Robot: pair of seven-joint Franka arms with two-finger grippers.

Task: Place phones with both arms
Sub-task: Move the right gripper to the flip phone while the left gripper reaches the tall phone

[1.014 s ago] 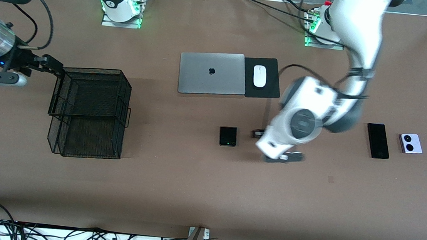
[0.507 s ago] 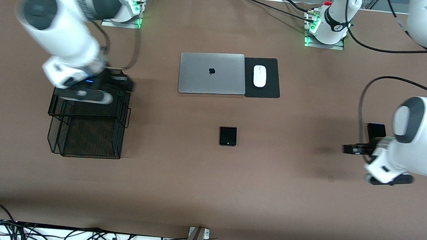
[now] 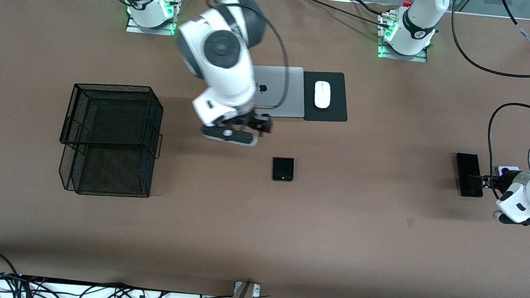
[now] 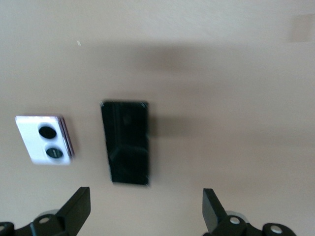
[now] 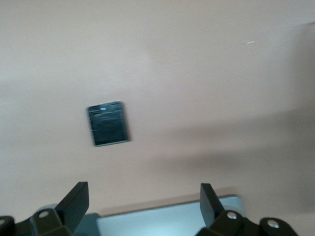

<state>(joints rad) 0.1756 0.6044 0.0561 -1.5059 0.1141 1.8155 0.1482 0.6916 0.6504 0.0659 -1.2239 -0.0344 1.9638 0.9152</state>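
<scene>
The squarish black folded phone [image 3: 283,169] lies at the table's middle and shows in the right wrist view [image 5: 108,124]. My right gripper [image 3: 262,124] hangs open and empty [image 5: 142,202] over the grey laptop's near edge, beside that phone. The long slim black phone [image 3: 469,175] and the lilac-white phone [image 3: 508,168], partly hidden by my left arm, lie toward the left arm's end. My left gripper [image 3: 486,180] is open and empty [image 4: 146,209] above the table between these two phones; its view shows the slim one [image 4: 125,142] and the lilac one [image 4: 45,139].
A black wire basket [image 3: 110,138] stands toward the right arm's end. The grey laptop [image 3: 284,90] and a white mouse [image 3: 322,94] on a black pad [image 3: 335,113] lie farther from the front camera than the folded phone.
My right arm swung from over the basket to the laptop's near edge. My left arm moved from the middle of the table to the slim and lilac phones.
</scene>
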